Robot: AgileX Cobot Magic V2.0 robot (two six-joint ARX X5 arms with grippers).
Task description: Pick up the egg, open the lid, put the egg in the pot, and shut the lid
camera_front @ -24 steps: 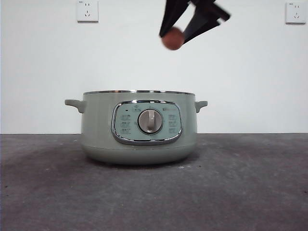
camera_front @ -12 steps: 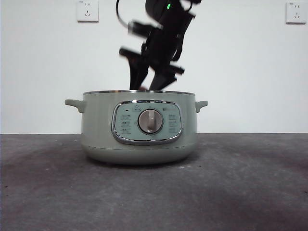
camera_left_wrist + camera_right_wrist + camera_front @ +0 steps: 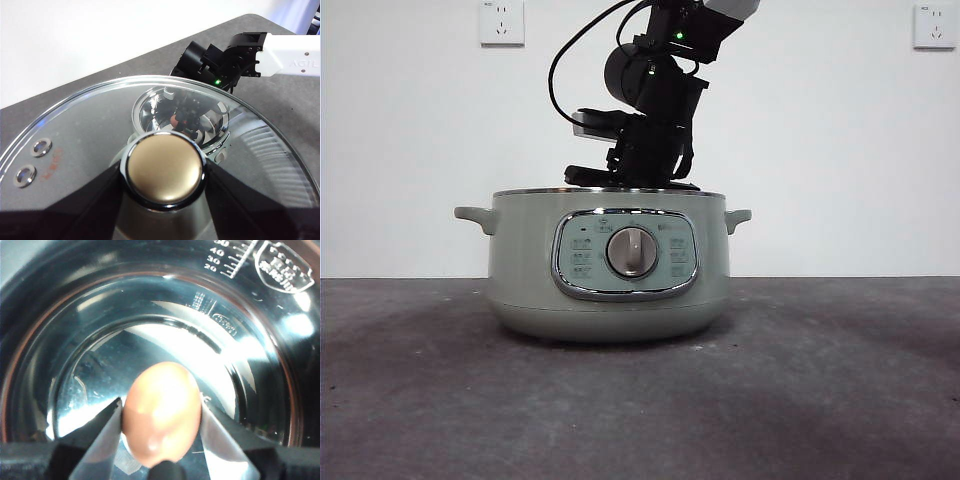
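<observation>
Egg [image 3: 161, 412] sits pinched in right claw [image 3: 161, 425] inside pot [image 3: 610, 270]; left claw [image 3: 165, 175] grips lid [image 3: 75, 130].

Even bright light; glare inside pot [image 3: 260, 340]; sharp.

I see the brown-orange egg [image 3: 161, 412] pinched between my right pincer's [image 3: 161, 420] jaws, down inside the sage-green pot [image 3: 610, 270], whose shiny steel bowl lies just beneath it. My left pincer [image 3: 165, 175] grips the glass lid [image 3: 75, 130] by its knob, clear of the pot.
</observation>
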